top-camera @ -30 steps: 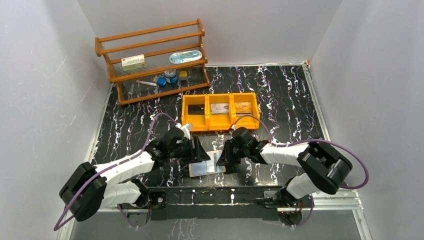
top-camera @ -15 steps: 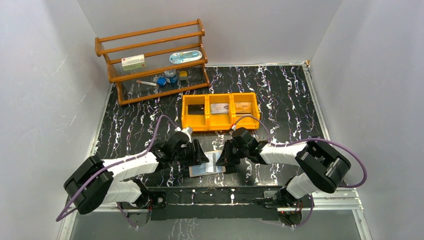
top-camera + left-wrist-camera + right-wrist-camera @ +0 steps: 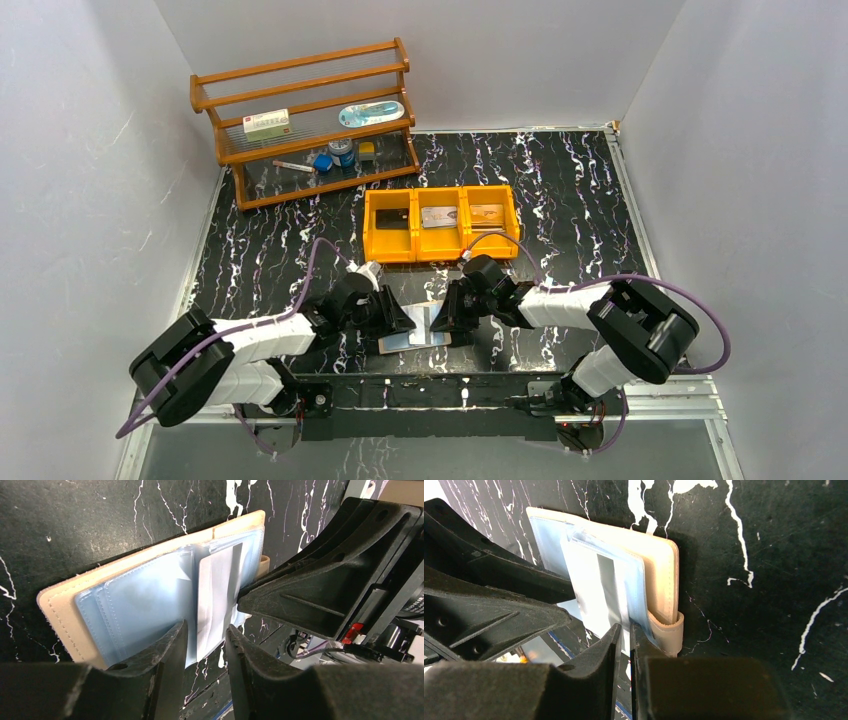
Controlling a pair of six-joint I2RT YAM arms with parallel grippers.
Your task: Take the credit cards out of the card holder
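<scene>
Yellow bin [image 3: 440, 252] behind card holder [image 3: 412, 340]; wooden rack [image 3: 300, 83] beyond.

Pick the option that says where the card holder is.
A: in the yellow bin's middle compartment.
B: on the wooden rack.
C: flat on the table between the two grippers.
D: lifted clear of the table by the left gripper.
C: the card holder lies open on the marbled table, with the left gripper at one side of it and the right gripper at the other.

Black white-veined marble tabletop [image 3: 560, 190], plain grey walls [image 3: 90, 150], wooden shelf rack [image 3: 300, 120] at back
</scene>
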